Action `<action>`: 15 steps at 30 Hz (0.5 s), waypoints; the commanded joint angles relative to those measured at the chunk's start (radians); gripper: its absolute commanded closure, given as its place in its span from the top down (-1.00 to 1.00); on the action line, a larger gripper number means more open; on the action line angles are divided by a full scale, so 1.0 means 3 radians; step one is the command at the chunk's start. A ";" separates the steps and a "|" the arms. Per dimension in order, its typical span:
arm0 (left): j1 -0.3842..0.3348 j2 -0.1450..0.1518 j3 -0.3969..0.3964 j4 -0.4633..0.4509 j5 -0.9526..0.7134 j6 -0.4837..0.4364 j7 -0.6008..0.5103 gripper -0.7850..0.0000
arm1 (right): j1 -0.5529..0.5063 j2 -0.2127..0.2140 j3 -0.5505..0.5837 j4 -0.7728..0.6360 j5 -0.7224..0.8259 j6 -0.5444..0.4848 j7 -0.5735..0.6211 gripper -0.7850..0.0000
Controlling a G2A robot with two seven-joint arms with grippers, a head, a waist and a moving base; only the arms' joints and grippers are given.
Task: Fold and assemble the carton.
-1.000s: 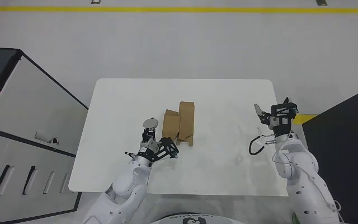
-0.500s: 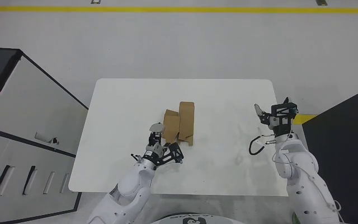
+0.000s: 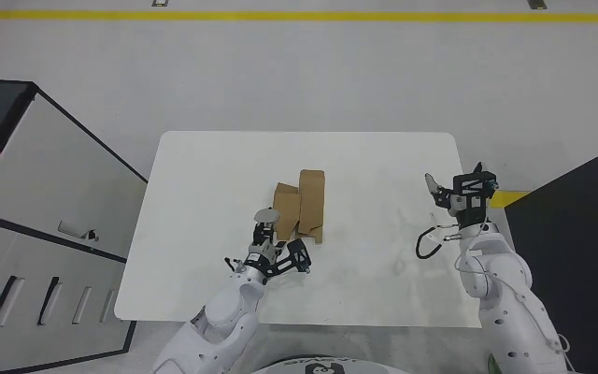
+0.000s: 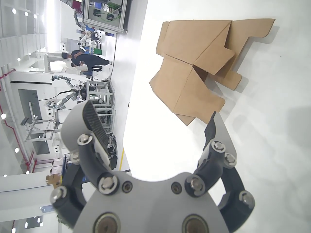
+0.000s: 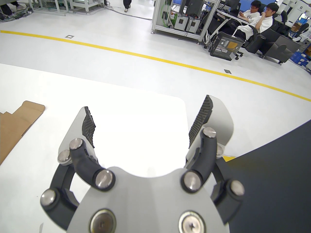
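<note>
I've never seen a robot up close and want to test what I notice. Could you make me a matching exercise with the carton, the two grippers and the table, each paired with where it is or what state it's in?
Things
1. carton
2. left gripper
3. right gripper
4. table

Descriptions
A. open, at the table's right edge, far from the carton
B. white, with rounded corners
C. brown, partly folded, lying mid-table
D. open, close beside the carton's near corner

Pairs: 1-C, 2-D, 3-A, 4-B
</note>
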 commanded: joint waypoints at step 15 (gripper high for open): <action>-0.0179 -0.0093 0.0227 0.0319 0.0157 0.0118 -0.0210 1.00 | 0.0000 0.0000 0.0000 0.0000 0.0000 0.0000 0.0000 1.00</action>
